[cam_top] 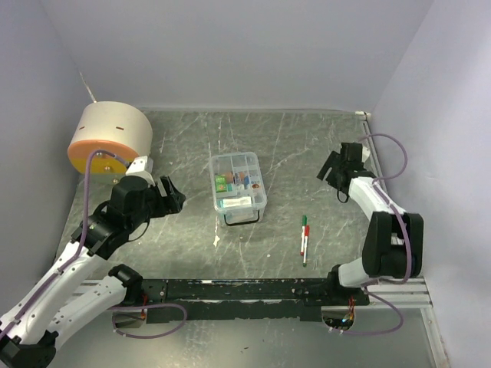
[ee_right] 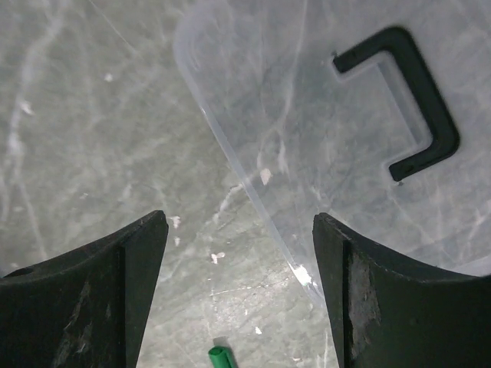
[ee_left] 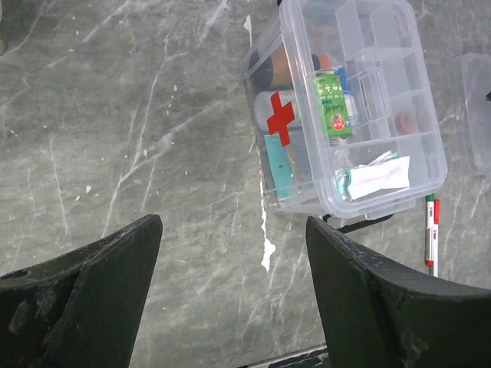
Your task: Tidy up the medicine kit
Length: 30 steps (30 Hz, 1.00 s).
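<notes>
The medicine kit (cam_top: 238, 186) sat mid-counter (cam_top: 307, 146), a dark grey, white-veined, scuffed surface enclosed by pale lilac walls (cam_top: 230, 46). Left of the kit, the left fingers (ee_left: 100, 291) gaped empty. Right of it, the right fingers (ee_right: 115, 291) hung released above a clear lid (ee_right: 307, 115).

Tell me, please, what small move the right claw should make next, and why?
Probably move the right claw toward the lid's black handle and line up above it. The claw hangs open and empty over the clear lid, which is already off, while the medicine kit stands open.
</notes>
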Each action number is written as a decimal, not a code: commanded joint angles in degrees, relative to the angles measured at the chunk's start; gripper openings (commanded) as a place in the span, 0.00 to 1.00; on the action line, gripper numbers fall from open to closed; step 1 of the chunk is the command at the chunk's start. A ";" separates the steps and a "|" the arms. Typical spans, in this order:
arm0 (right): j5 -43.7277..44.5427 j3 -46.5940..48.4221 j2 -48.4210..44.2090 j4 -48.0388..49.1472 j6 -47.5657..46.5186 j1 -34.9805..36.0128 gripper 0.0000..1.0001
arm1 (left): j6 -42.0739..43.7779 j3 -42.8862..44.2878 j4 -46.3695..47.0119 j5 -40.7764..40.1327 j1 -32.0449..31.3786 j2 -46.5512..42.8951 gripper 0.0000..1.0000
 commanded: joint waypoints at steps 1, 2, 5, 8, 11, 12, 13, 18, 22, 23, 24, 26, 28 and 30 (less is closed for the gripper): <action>1.49 -0.12 4.29 -0.71 -0.58 -0.13 0.77 | 1.75 1.49 -1.40 -1.07 0.02 -0.90 0.87; 2.05 -0.10 5.10 -0.77 -0.69 -0.27 0.77 | 1.72 1.26 -1.13 -0.84 0.01 -1.03 0.87; 2.72 0.30 7.06 -1.53 -0.91 -0.73 0.77 | 1.69 1.23 -1.15 -0.99 0.02 -1.25 0.87; -0.37 0.84 8.25 -1.81 -1.94 -1.20 0.74 | 1.75 1.37 -1.38 -1.38 0.02 -1.40 0.87; 1.27 2.85 7.90 -2.68 -2.56 -2.27 0.73 | 1.72 1.32 -1.25 -1.44 0.06 -1.43 0.87; 1.98 3.92 7.68 -2.85 -2.82 -3.42 0.74 | 1.71 1.22 -1.17 -1.19 0.04 -1.49 0.87; 2.45 5.26 7.78 -3.25 -3.01 -4.73 0.74 | 1.65 1.06 -1.01 -1.03 0.07 -1.39 0.87; 4.84 10.18 10.03 -1.13 -2.55 -11.82 0.76 | 1.54 0.71 -0.42 -0.11 0.06 -1.02 0.87; 7.18 12.35 14.68 1.04 -3.17 -14.18 0.78 | 1.54 0.84 -0.80 -0.31 0.03 -1.08 0.87; 7.13 12.83 15.58 2.03 -4.00 -14.48 0.79 | 1.54 0.89 -0.85 -0.35 0.05 -1.12 0.87; 6.62 12.84 16.29 2.96 -5.02 -14.76 0.79 | 1.54 0.90 -0.93 -0.39 0.02 -1.11 0.87; 4.29 12.09 17.06 5.53 -6.75 -15.62 0.79 | 1.46 0.80 -0.94 -0.58 0.02 -1.18 0.87; 1.61 11.44 17.83 7.00 -7.30 -16.76 0.80 | 1.30 0.60 -0.59 -0.53 0.07 -1.03 0.87; 0.14 11.23 18.84 7.18 -7.31 -17.87 0.80 | 1.26 0.42 -0.13 -0.27 0.07 -0.64 0.87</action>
